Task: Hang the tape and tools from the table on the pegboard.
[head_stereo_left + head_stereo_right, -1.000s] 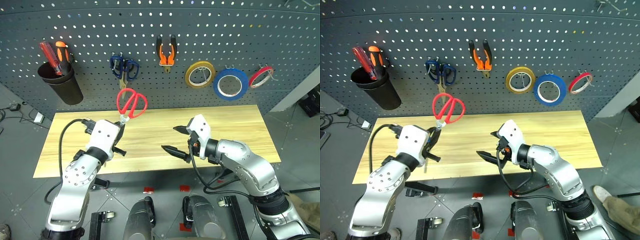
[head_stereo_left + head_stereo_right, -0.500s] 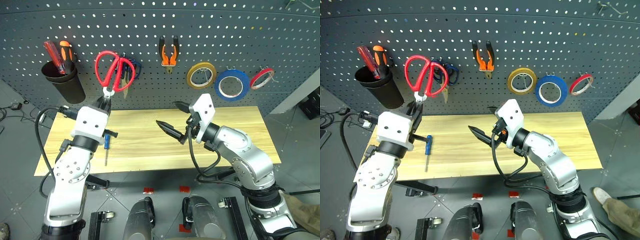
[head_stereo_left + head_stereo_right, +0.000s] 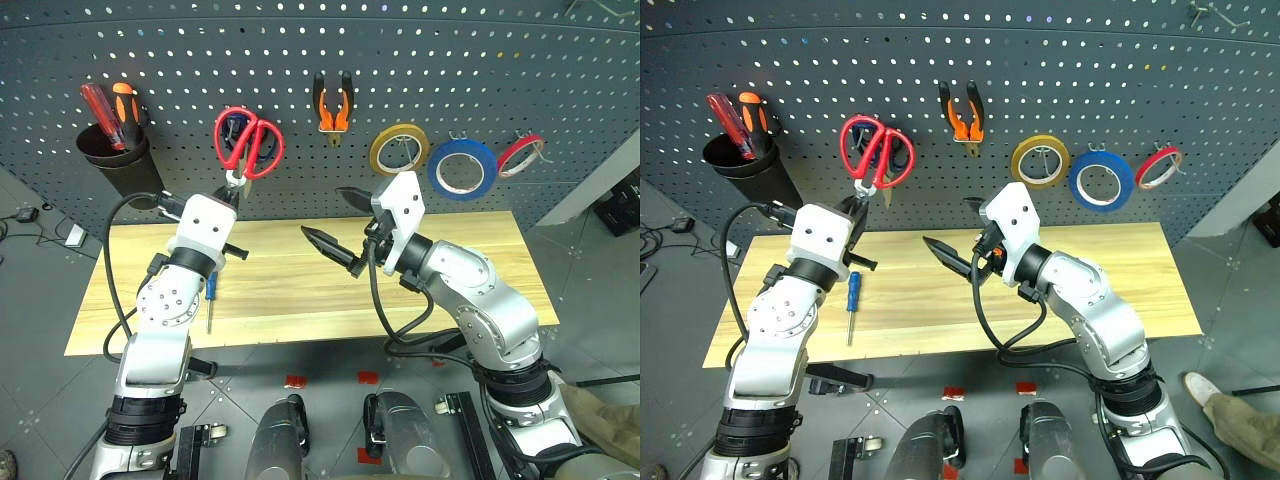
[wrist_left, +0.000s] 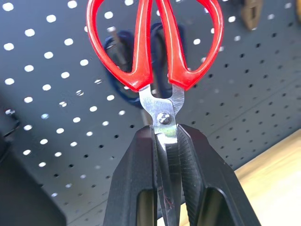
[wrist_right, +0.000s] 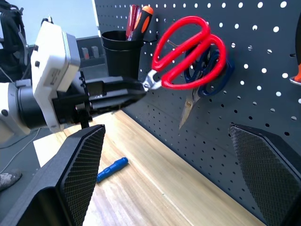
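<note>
Red-handled scissors [image 3: 248, 144] now higher, at pegboard [image 3: 420, 60].

From my station the head views look evenly and brightly lit, seemingly from overhead, with no harsh glare. The pegboard [image 3: 480, 60] bows along its top edge, a wide-angle bend that grows toward the corners. The bench [image 3: 300, 280] reads clean and sharp, with only soft, faint shadows. In the left wrist view the red-handled scissors [image 4: 155, 52] are crisp, their steel catching a small bright glint, while the board behind goes slightly soft. In the right wrist view the near claw fingers [image 5: 80, 174] loom dark and a little blurred.
</note>
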Controlling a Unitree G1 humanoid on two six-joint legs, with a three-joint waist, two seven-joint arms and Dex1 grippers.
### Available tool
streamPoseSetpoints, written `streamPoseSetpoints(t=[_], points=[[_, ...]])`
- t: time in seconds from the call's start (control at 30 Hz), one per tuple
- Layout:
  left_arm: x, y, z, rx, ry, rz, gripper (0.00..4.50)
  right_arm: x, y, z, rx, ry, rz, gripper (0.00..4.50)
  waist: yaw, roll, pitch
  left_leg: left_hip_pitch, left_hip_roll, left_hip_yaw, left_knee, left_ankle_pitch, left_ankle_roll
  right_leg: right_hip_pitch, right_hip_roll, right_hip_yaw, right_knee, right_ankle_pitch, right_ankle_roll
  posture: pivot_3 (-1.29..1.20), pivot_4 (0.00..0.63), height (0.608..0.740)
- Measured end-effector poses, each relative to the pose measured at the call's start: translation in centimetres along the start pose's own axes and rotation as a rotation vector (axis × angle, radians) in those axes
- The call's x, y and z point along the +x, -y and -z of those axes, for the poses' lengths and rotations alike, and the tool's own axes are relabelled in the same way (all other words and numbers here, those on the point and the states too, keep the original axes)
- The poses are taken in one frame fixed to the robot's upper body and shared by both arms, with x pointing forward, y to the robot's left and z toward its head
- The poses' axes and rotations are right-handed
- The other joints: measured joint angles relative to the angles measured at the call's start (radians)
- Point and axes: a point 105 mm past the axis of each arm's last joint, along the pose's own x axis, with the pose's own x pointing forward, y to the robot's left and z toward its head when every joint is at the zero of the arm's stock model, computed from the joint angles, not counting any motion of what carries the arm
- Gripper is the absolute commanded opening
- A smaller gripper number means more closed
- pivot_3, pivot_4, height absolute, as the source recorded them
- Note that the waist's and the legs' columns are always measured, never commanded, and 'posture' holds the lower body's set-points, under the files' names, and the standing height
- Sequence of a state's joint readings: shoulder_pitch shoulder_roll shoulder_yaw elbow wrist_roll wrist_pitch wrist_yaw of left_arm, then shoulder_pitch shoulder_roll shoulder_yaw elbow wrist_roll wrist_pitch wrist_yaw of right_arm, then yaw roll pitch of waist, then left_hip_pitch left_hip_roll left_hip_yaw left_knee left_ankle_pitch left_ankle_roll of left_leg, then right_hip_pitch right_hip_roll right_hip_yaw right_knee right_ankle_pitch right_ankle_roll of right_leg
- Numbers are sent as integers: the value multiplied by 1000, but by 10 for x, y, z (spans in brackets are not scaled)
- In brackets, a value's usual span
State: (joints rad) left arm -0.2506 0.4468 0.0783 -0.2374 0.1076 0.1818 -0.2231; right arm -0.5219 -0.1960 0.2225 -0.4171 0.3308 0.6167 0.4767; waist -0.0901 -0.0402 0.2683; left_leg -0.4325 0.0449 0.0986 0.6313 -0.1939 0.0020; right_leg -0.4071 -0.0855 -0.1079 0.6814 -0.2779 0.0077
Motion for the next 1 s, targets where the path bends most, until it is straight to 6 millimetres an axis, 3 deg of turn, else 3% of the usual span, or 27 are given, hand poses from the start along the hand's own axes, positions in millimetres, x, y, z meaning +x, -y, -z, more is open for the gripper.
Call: streamPoseSetpoints(t=[0.17, 0.5, 0.63, 0.7, 0.83, 1.0], points=[[0, 1, 5, -2, -21, 8, 348, 1, -2, 1, 4, 0, -4, 4500, 0, 0, 0, 0, 0, 0, 0, 0, 0, 0, 0, 0, 0, 0, 0, -232, 207, 740], [-10, 18, 46, -135, -232, 50, 3458, 5, -5, 2, 7, -3, -10, 4500, -1, 0, -1, 0, 0, 0, 1, 0, 0, 0, 0, 1, 1, 0, 0, -237, 207, 740], [-40, 30, 92, -371, -466, 0, 3458, 7, -9, 11, 1, -56, -16, 4500, -6, -1, -1, 0, 0, 0, 1, 0, 0, 0, 0, 0, 1, 0, 0, -238, 214, 740], [-58, 23, 112, -482, -572, -75, 3458, 7, -13, 21, 4, -111, -22, 4500, -7, -1, -2, 0, 1, -1, 2, 0, 0, 0, 0, 0, 1, 0, 0, -231, 220, 740], [-77, -1, 129, -554, -657, -175, 3458, 6, -16, 34, 34, -194, -9, 4500, -5, -2, -2, 0, 1, -2, 4, 0, 0, 1, 0, -1, 3, 0, 0, -220, 254, 740], [-73, -30, 134, -560, -668, -191, 4474, 10, -25, 37, 67, -266, -20, 4500, 4, -1, 3, 0, 1, -3, 7, -2, 4, 1, 0, -1, 4, 0, -1, -217, 323, 740]])
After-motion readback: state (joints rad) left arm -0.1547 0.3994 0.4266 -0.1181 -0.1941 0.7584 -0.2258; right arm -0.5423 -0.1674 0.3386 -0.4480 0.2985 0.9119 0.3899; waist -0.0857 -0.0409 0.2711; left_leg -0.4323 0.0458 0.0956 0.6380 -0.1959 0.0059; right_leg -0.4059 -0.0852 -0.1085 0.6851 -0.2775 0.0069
